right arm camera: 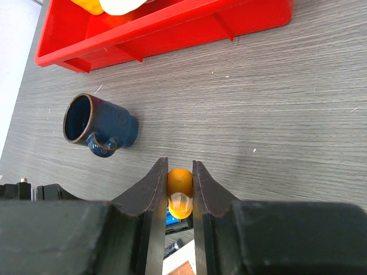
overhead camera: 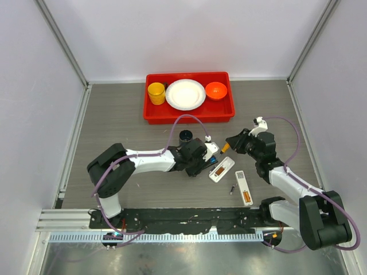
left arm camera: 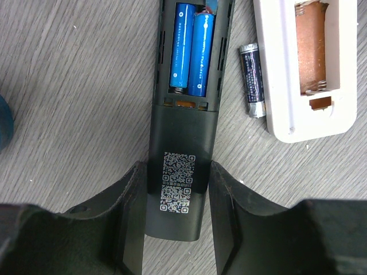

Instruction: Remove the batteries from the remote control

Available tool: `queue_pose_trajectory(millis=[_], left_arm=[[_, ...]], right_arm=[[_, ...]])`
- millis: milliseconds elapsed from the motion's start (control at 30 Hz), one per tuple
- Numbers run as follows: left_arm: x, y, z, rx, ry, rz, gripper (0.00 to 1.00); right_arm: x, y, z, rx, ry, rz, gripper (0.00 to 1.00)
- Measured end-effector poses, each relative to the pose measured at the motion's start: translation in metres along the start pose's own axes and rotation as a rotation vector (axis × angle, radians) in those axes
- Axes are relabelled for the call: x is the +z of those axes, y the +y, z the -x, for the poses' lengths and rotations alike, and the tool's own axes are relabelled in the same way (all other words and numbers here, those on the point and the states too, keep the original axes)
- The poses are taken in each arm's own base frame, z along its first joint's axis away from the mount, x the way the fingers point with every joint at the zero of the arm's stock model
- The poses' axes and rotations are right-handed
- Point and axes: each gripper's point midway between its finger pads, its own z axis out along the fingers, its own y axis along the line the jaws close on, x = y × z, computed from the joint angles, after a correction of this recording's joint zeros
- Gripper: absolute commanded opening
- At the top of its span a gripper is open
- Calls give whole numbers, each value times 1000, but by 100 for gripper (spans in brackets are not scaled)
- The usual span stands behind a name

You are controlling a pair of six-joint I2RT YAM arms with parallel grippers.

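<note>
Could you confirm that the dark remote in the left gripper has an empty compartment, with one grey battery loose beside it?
Not empty: the left wrist view shows two blue batteries inside the dark remote. The left gripper holding it and the loose grey battery are right.

I see two blue batteries (left arm camera: pixel 200 54) seated side by side in the open compartment of the dark remote (left arm camera: pixel 179 132). One dark grey battery (left arm camera: pixel 252 80) lies loose and flat, just right of it.

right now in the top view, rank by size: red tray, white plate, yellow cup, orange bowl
1. red tray
2. white plate
3. orange bowl and yellow cup: about alike, not ranked
</note>
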Motion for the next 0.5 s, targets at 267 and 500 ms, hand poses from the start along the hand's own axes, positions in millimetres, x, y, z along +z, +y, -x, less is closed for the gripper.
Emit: queue_pose_trajectory(millis=[267, 500], left_arm=[[0, 0, 0, 1, 8, -2, 16], [0, 0, 0, 1, 10, -3, 9]], right_arm=[[1, 0, 0, 0, 1, 0, 1], [2, 2, -3, 1, 0, 22, 1]])
